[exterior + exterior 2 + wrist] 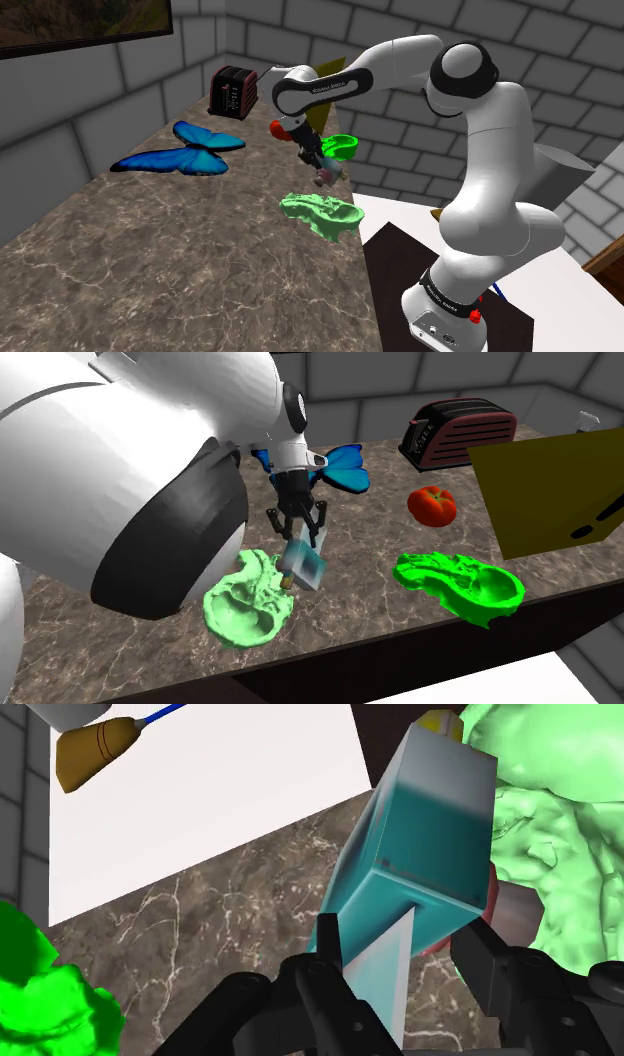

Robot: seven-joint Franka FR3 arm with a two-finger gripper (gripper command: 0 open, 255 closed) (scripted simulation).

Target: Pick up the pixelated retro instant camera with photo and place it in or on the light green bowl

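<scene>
Bright, even, flat light across all three views.

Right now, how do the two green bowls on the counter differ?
The light green bowl is pale; the bright green bowl is vivid. The light green bowl lies by the camera in the hand; the bright green bowl sits apart, nearer the tomato. Both are lumpy, resting on the counter.

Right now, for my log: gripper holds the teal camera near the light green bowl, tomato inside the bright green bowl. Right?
No: the tomato sits on the countertop, apart from the bright green bowl, as the second exterior view shows. The gripper does hold the teal camera near the light green bowl.
</scene>
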